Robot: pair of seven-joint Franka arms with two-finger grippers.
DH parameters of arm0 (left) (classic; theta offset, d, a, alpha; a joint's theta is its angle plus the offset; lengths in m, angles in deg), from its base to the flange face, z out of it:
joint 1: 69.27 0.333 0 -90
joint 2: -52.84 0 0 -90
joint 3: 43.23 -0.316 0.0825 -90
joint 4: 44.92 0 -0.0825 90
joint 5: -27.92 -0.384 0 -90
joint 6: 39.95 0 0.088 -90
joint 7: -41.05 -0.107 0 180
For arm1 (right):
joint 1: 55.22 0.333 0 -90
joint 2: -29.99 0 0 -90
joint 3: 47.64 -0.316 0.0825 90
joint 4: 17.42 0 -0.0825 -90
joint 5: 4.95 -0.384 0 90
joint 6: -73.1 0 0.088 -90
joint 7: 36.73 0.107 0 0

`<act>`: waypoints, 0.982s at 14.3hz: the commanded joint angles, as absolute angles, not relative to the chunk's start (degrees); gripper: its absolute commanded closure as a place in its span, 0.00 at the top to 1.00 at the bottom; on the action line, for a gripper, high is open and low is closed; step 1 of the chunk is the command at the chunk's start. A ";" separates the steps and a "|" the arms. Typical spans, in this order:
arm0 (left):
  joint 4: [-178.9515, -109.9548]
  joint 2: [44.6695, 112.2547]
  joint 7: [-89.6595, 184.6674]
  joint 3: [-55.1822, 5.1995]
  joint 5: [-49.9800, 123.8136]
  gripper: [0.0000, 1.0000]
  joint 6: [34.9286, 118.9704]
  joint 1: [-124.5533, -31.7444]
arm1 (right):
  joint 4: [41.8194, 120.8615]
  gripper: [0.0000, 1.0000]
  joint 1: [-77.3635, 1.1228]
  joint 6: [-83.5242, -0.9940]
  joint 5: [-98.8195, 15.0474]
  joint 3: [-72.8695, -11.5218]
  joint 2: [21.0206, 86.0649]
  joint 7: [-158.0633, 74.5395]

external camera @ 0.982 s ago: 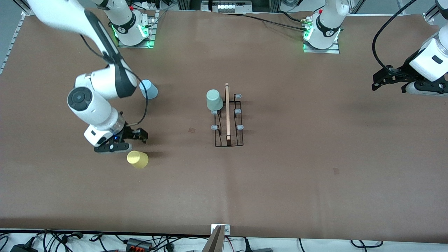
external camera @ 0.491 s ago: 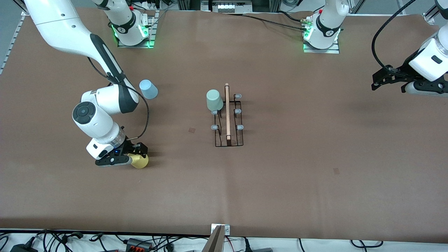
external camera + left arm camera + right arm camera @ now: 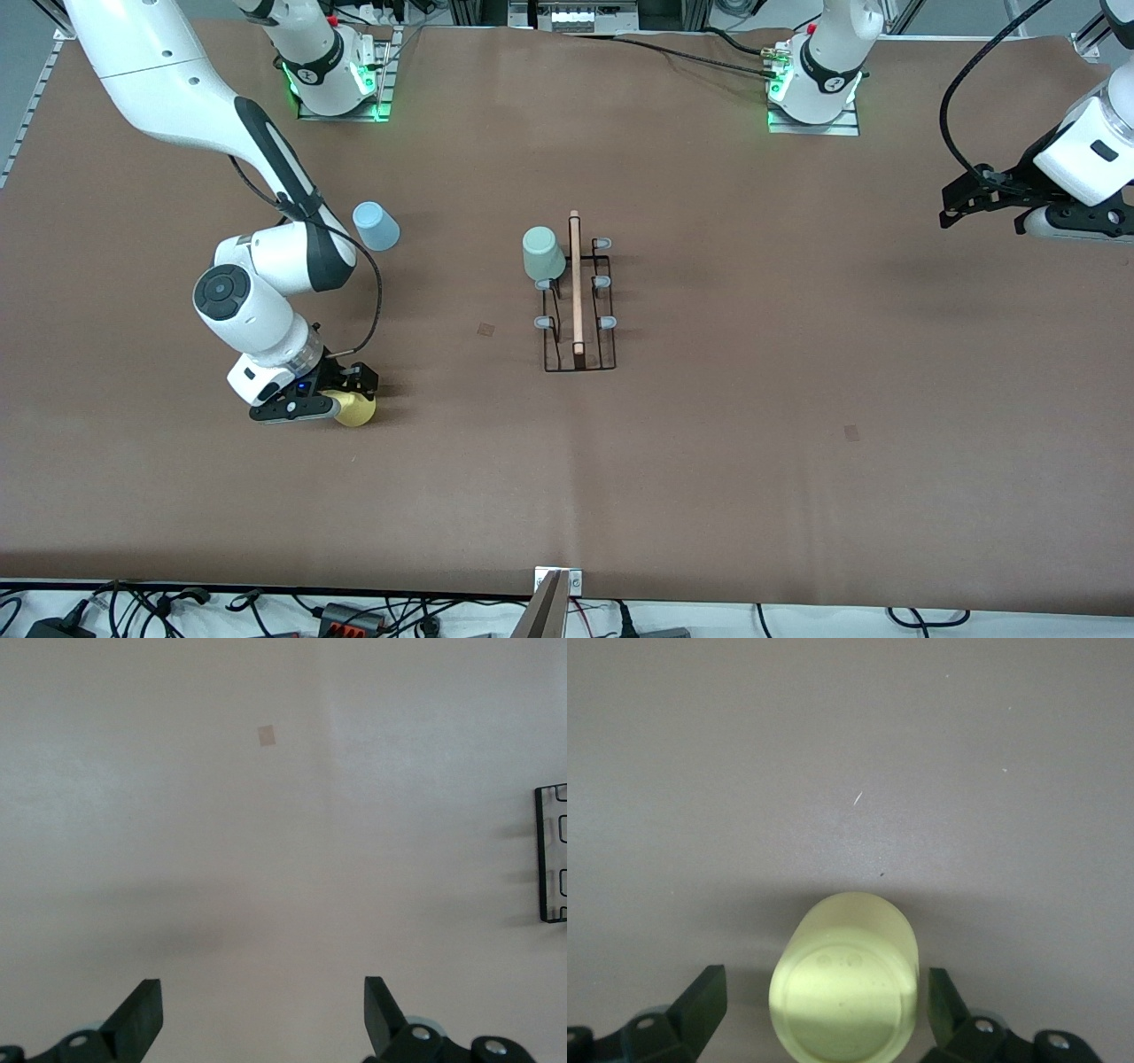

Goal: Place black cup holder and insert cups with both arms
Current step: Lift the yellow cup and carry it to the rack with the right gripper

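Rack [image 3: 578, 297] placed at frame centre, green cup [image 3: 542, 252] seated; blue cup [image 3: 376, 226] upper left waits; right gripper [image 3: 344, 396] spread around yellow cup [image 3: 356, 409]; left gripper [image 3: 985, 200] idle, spread, right edge

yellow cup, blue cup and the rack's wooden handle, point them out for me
yellow cup [image 3: 843, 992], right wrist view, on its flat upturned base
blue cup [image 3: 376, 227], front view, on its side wall
wooden handle [image 3: 576, 283], front view, about midway along the rod

robotics lab | arm bases [image 3: 332, 75] bolted to papered table [image 3: 709, 461] | cables [image 3: 266, 611] along edge
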State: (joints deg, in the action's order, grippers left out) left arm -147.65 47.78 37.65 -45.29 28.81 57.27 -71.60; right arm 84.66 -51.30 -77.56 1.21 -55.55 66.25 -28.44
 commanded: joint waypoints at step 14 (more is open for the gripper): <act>-146.08 48.01 38.15 -44.64 29.33 1.00 55.24 -71.82 | 83.57 0.05 -46.27 -51.72 0.68 -57.22 49.16 -19.89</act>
State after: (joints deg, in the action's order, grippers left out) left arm -147.54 47.78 37.65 -44.74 28.81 56.65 -71.64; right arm 82.09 -48.84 -55.29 1.44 -56.37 53.15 -25.50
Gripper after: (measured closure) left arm 0.000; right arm 0.330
